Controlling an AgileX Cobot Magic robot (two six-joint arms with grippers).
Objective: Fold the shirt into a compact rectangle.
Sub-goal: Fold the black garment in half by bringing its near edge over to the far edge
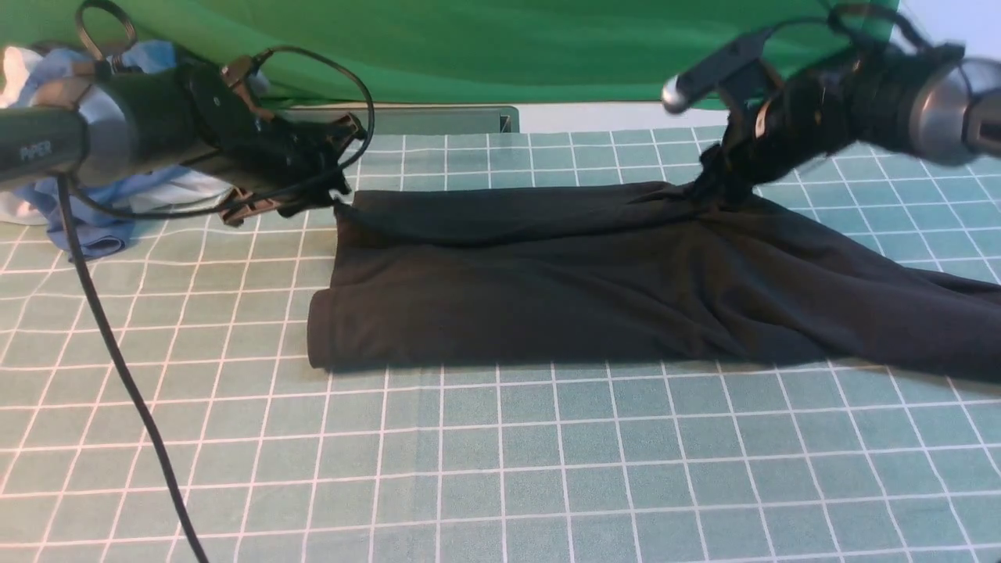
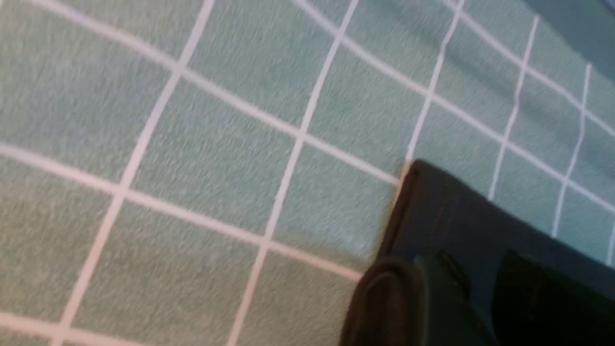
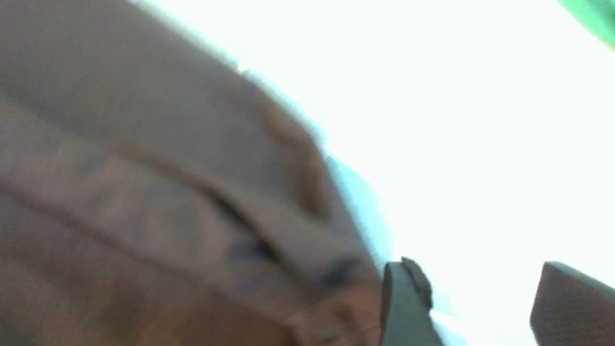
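The shirt [image 1: 547,297] lies across the mat [image 1: 500,469], with other garments [image 1: 86,231] beyond its left end.

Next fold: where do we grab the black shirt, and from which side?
Grip the shirt by its back edge, at the left corner and right of the middle, coming in from the back; the right end trails loose and slanted, while the left end lies square and doubled.

I read a teal grid mat [image 1: 500,469] — black shirt [image 1: 547,297] folded flat mid-mat, blue-white garments [image 1: 86,231] heaped far left
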